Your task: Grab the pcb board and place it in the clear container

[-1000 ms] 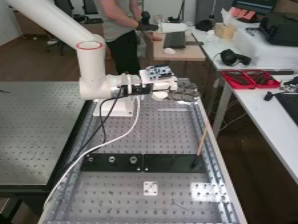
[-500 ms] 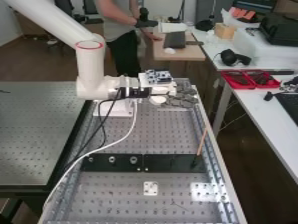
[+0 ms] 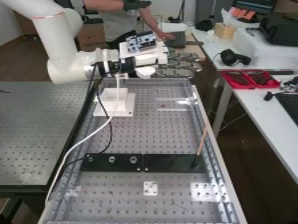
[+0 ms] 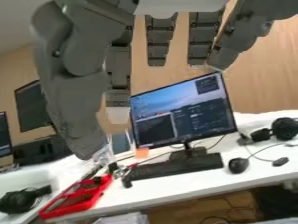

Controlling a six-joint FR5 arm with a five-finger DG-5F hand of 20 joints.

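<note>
Since the earlier frames, my white arm (image 3: pixel 63 65) has lifted and drawn back over the far end of the bench (image 3: pixel 153 132), carrying my hand (image 3: pixel 176 67) up with it. That hand is well open, its fingers (image 4: pixel 159 40) straight and spread apart from the thumb (image 4: pixel 73 100), and I have hold of nothing. Below, near the bench's far right corner, lies what I take to be the clear container (image 3: pixel 174 104), its long axis running across the bench, from left edge to right. Within its outline sits a small reddish thing (image 3: pixel 163 106), towards the left end; I judge it may be the pcb board, but I cannot be sure, nor tell its long axis or which way it points. My reading is that the placing is over and I am clearing away; next I should check that the board lies inside before I settle.
</note>
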